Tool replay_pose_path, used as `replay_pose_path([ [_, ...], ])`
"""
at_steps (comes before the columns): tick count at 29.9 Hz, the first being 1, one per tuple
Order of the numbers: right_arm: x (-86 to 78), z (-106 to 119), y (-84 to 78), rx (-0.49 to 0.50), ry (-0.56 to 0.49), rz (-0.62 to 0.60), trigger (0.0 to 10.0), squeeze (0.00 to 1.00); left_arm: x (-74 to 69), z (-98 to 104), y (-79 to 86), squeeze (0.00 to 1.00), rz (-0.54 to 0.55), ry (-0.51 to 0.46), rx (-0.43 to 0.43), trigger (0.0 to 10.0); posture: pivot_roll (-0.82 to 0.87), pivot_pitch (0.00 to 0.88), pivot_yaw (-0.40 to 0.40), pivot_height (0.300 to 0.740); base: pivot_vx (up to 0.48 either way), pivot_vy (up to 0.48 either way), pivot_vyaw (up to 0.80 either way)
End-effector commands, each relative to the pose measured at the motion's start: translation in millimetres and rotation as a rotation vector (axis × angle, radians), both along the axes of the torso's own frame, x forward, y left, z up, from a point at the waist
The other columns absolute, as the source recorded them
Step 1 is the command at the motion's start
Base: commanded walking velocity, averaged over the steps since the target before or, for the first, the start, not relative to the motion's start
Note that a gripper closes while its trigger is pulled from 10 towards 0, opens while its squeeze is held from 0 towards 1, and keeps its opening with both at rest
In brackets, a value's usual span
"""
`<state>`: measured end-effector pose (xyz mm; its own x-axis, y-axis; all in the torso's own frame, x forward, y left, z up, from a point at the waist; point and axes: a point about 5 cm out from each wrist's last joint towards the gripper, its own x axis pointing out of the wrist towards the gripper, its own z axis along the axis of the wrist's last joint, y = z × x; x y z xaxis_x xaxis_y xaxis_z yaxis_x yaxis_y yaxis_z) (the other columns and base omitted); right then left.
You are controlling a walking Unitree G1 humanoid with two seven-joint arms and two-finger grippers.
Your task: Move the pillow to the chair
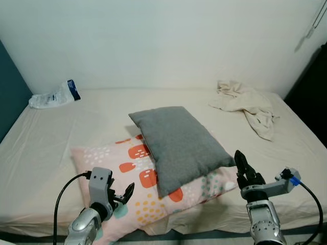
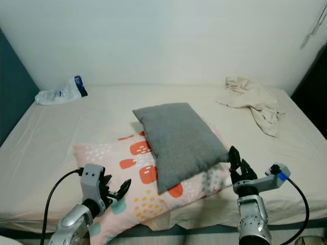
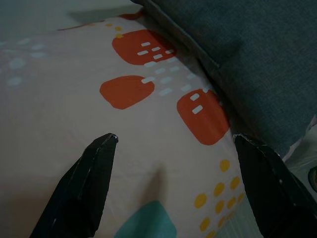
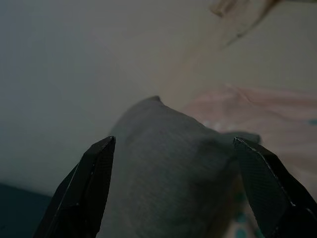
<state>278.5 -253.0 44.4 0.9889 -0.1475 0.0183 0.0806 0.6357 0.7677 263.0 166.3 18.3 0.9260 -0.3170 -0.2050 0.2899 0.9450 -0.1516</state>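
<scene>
A grey pillow [image 1: 179, 143] lies across a larger pink pillow [image 1: 127, 176] printed with orange, yellow and teal shapes, both near the front of the bed. My left gripper [image 1: 122, 195] hovers open just over the pink pillow's front left part; its black fingers [image 3: 84, 183] frame the orange patches. My right gripper [image 1: 241, 168] stands open at the pillows' right side, close to the grey pillow's [image 4: 163, 173] near corner, holding nothing.
The bed [image 1: 46, 148] has a cream sheet. A crumpled beige cloth [image 1: 245, 102] lies at the back right and a clear plastic bag [image 1: 53, 95] at the back left. A white wall runs behind; a dark teal wall [image 1: 10, 87] stands left.
</scene>
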Motion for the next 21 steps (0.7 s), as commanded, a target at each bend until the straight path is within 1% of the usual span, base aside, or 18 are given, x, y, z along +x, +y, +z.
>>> replay_pose_path([
  [1,-2.1,-7.0,1.6,0.016,0.038,0.006,10.0,0.0,-5.6,-5.8,0.4,0.0,-0.002,0.019,-0.001,10.0,-0.02,0.1,-0.017,0.74,0.0,0.0,0.0],
  [2,-1.4,-9.9,2.9,0.014,0.061,0.017,10.0,0.0,-5.7,-5.8,0.4,0.0,-0.001,0.019,-0.001,10.0,-0.02,0.102,-0.016,0.74,0.0,0.0,0.0],
  [3,-1.4,-9.9,2.9,0.014,0.061,0.017,10.0,0.0,-5.7,-5.8,0.4,0.0,-0.001,0.019,-0.001,10.0,-0.02,0.102,-0.016,0.74,0.0,0.0,0.0],
  [6,2.6,-16.4,2.2,0.02,0.123,0.018,10.0,0.0,-5.8,-5.2,0.8,0.0,0.001,0.017,-0.001,10.0,-0.02,0.113,-0.008,0.74,0.0,0.0,0.0],
  [10,5.8,-18.1,2.3,0.025,0.148,0.022,10.0,0.0,-6.1,-5.0,1.0,0.0,0.0,0.016,-0.001,10.0,-0.01,0.117,-0.006,0.74,0.0,0.0,0.0],
  [12,9.4,-20.4,5.4,0.035,0.177,0.043,10.0,0.0,-6.8,-4.9,1.4,0.0,-0.001,0.015,0.001,10.0,-0.01,0.122,-0.002,0.74,0.0,0.0,0.0],
  [13,11.2,-21.8,9.1,0.043,0.186,0.073,10.0,0.0,-7.6,-4.8,1.9,0.0,-0.001,0.014,0.002,10.0,-0.01,0.126,0.002,0.74,0.0,0.0,0.0],
  [15,13.7,-22.9,13.6,0.059,0.191,0.106,10.0,0.0,-8.7,-4.7,2.5,0.0,-0.003,0.014,0.005,10.0,0.0,0.127,0.003,0.74,0.0,0.0,0.0],
  [19,15.5,-22.1,16.7,0.078,0.173,0.119,10.0,0.0,-11.5,-4.9,4.5,0.0,-0.003,0.013,0.009,10.0,0.01,0.143,0.009,0.74,0.0,0.0,0.0],
  [21,18.1,-19.5,21.9,0.099,0.131,0.151,10.0,0.0,-16.1,-5.3,7.9,0.0,-0.001,0.016,0.016,10.0,0.02,0.162,0.019,0.74,0.0,0.0,0.0],
])
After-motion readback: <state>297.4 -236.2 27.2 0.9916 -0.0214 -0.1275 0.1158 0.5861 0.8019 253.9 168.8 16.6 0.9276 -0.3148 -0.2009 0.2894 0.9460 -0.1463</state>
